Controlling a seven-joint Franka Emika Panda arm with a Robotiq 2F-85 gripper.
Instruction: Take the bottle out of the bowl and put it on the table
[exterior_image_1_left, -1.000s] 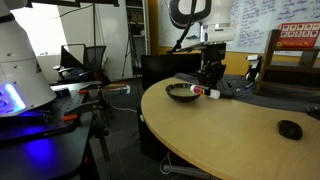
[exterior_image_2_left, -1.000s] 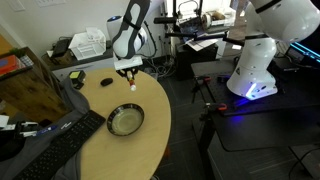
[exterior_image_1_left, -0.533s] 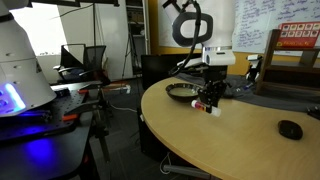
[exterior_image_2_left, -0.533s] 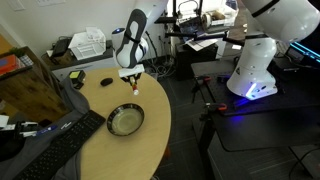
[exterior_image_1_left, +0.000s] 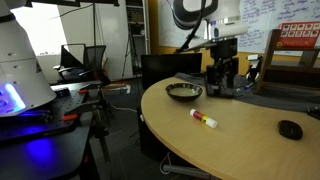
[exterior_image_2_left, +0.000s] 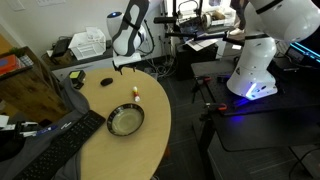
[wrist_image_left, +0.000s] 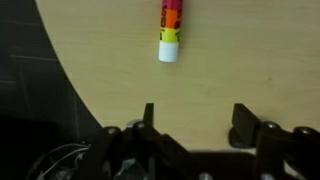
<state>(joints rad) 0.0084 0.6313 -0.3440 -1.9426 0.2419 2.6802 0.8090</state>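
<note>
The bottle (exterior_image_1_left: 204, 119) lies on its side on the tan table (exterior_image_1_left: 250, 145), a short way from the dark bowl (exterior_image_1_left: 184, 92). In an exterior view the bottle (exterior_image_2_left: 135, 94) rests beyond the bowl (exterior_image_2_left: 126, 121), apart from its rim. My gripper (exterior_image_1_left: 222, 88) hangs above the table behind the bottle, open and empty; it also shows in an exterior view, gripper (exterior_image_2_left: 124, 68). In the wrist view the bottle (wrist_image_left: 170, 30) lies on the wood well ahead of my open gripper (wrist_image_left: 195, 115), with only bare table between the fingers.
A black mouse (exterior_image_1_left: 290, 129) sits near the table's edge. A keyboard (exterior_image_2_left: 60, 150) lies by the bowl, with dark small objects (exterior_image_2_left: 106, 81) at the far side. A dark desk with blue glow (exterior_image_1_left: 30, 130) stands beside the table.
The gripper carried the bottle away from the bowl, let it go on the table, opened and rose away from it.
</note>
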